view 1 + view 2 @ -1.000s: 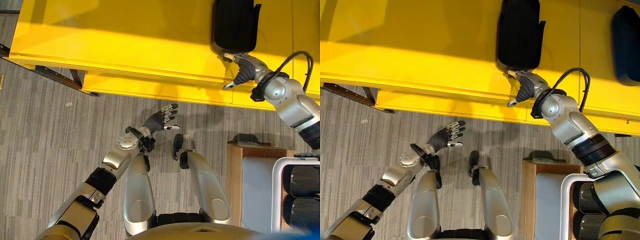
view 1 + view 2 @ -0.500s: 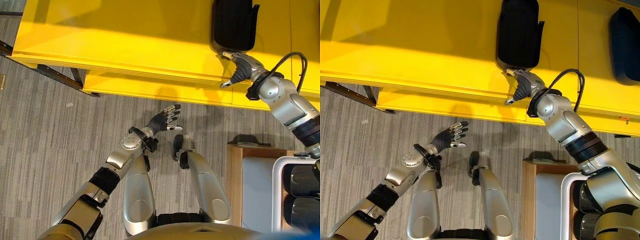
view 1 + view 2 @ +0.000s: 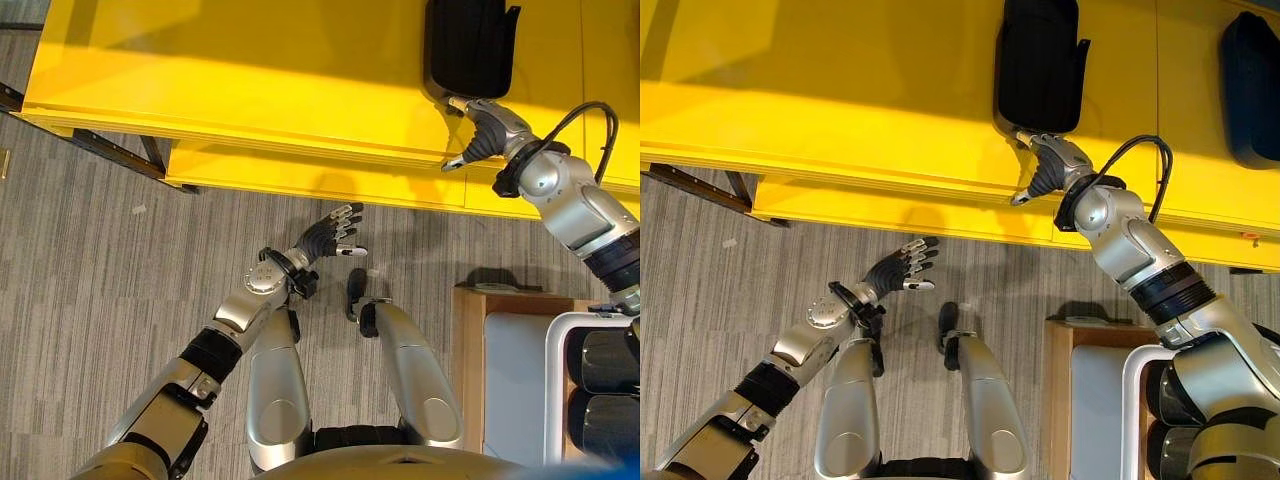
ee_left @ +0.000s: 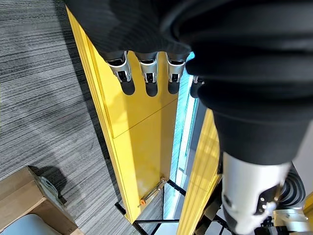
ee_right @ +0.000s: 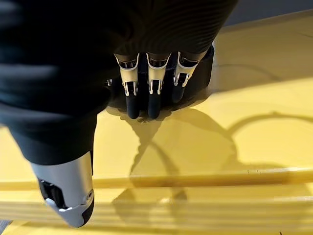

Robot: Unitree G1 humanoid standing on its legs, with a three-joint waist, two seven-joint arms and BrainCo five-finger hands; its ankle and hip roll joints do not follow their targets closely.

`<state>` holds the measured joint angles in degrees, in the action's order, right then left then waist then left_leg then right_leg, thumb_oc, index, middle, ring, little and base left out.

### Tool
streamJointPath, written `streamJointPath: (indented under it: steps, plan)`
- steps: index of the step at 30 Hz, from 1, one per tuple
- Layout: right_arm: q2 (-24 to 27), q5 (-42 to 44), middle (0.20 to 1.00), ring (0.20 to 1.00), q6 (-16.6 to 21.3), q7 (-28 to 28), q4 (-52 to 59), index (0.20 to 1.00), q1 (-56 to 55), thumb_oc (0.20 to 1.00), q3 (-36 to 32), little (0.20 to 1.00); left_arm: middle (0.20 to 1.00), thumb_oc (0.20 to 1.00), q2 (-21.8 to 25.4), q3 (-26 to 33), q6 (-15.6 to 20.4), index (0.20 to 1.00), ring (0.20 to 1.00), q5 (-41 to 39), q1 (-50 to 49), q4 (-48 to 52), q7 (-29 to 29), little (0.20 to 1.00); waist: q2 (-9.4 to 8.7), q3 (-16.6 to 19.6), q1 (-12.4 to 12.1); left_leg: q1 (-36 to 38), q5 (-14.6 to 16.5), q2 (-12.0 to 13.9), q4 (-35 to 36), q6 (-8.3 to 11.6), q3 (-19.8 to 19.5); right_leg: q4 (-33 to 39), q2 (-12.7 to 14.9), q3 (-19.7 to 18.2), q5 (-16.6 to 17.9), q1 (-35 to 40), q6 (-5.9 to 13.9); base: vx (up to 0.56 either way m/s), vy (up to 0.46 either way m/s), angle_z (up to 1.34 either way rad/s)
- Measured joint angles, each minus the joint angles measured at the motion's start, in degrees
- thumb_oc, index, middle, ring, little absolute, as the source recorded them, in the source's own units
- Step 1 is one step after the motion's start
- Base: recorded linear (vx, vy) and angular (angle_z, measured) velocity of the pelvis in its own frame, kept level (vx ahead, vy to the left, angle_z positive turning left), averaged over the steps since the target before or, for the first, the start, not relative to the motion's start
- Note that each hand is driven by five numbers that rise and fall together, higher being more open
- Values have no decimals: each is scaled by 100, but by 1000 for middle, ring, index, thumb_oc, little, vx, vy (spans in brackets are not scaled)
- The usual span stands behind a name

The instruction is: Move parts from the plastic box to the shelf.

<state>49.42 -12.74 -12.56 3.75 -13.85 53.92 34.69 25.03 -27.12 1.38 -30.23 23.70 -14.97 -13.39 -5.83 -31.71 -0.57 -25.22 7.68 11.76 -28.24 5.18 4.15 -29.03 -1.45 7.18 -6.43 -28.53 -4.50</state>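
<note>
- On the yellow shelf [image 3: 250, 70] lies a black part [image 3: 468, 48], flat on the top, close to the front edge.
- Right next to the near end of that part is the right hand [image 3: 1048, 165]. Its fingers [image 5: 141, 93] are straight and close side by side, with the dark tips at the part's near edge. The thumb [image 5: 68, 193] sticks out apart from them, over the shelf's front edge. The hand grips nothing.
- Another black part [image 3: 1251, 88] lies further right on the same shelf, well apart from the first one.
- More black parts [image 3: 608, 362] sit in the white plastic box [image 3: 553, 380], low at the right, on a wooden stand [image 3: 465, 360].
- Low over the grey floor [image 3: 90, 270], in front of the shelf, hangs the left hand [image 3: 330, 233]. Its fingers are spread and straight, and it holds nothing.
</note>
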Motion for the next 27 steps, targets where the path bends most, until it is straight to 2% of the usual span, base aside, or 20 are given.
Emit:
streamJointPath:
  steps: [19, 22, 27]
  plan:
    - [-4, 18, 1000, 1000, -87, -200, -347, 1000, 511, 1000, 35, 1000, 1000, 1000, -106, 0, -98, 1000, 1000, 31, 253, -9, 5, 1000, -14, 11, -64, 99, -2, -2, -29, -1, -19, -53, 12, 18, 0, 110, -1, 5, -7, 0]
    - [-5, 66, 1000, 1000, -85, -167, -491, 1000, 768, 1000, 222, 1000, 1000, 1000, -111, -6, -127, 1000, 1000, 32, 310, -10, 4, 1000, -58, 34, -68, 101, -2, 0, -56, -1, -22, -47, 12, 18, 0, 116, -1, -26, 36, 0]
    - [-11, 337, 1000, 1000, -24, -131, -456, 1000, 852, 1000, 277, 1000, 1000, 1000, -115, -275, -124, 1000, 1000, 29, 308, -9, 19, 1000, -70, 42, -33, 24, -7, -10, -77, -11, 8, 56, 27, -12, 58, 68, 72, -62, 115, -2]
